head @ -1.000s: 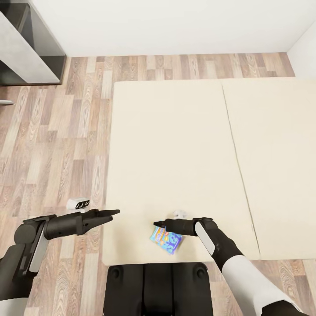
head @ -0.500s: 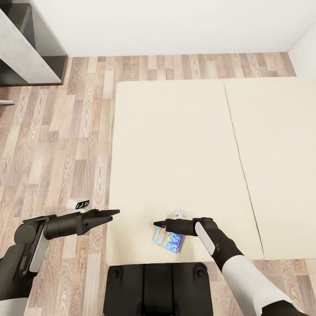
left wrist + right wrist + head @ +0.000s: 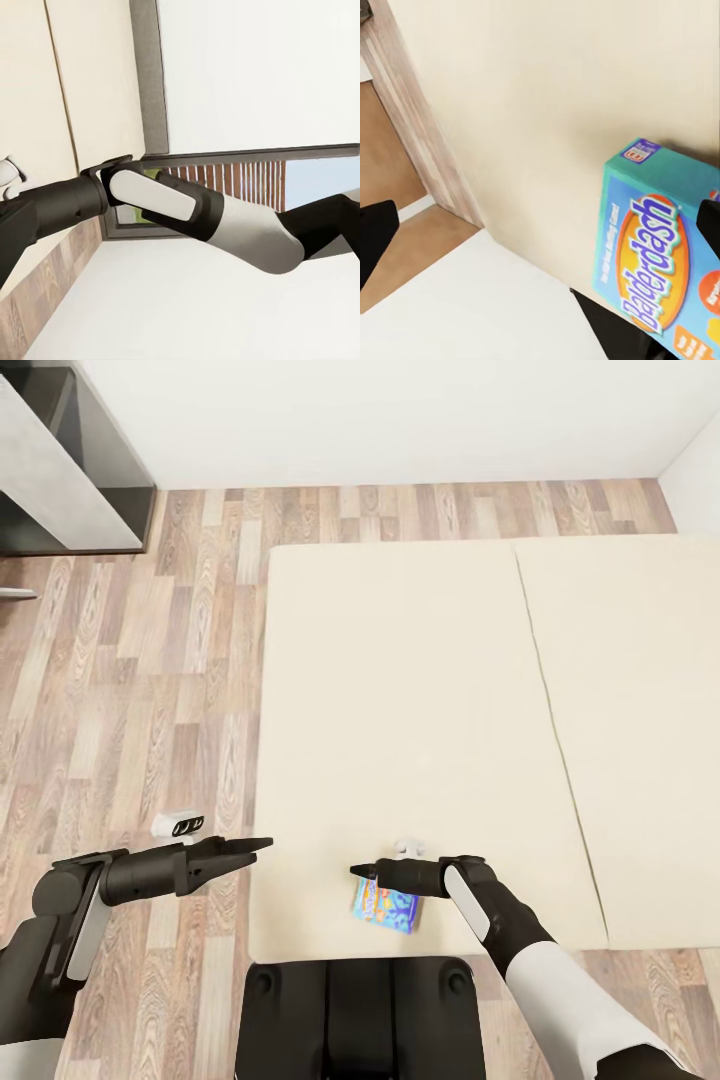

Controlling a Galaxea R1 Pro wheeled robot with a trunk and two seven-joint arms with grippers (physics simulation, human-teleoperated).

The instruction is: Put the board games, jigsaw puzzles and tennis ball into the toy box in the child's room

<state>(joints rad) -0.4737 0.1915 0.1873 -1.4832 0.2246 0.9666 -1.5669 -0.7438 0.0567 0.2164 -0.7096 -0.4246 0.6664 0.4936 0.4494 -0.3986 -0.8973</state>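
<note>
**Over the bed's near edge: small blue game box under the right arm**

Lower centre of the head view: dark robot base against the foot of the bed. Small blue board game lies flat on the cream mattress near that edge, just beyond the base, partly under the right forearm. Right wrist view reads "Balderdash" on its lid, blue-teal with an orange oval; box tilted relative to the mattress edge.

Right gripper points toward frame left, above the box's upper left corner. Fingers stand wide apart, open. Not pinching the box, as far as visible.

Left gripper at lower left, over the mattress's left edge, pointing right toward the other gripper. Tips are apart, with a gap between the fingers. Holds nothing.

Small white object beside the left arm: its own wrist camera.

Middle: mattress surface, a seam running down its right part.

Upper left: grey and dark furniture against the white wall.

Left wrist view: right arm crossing frame, bed edge behind.
</note>
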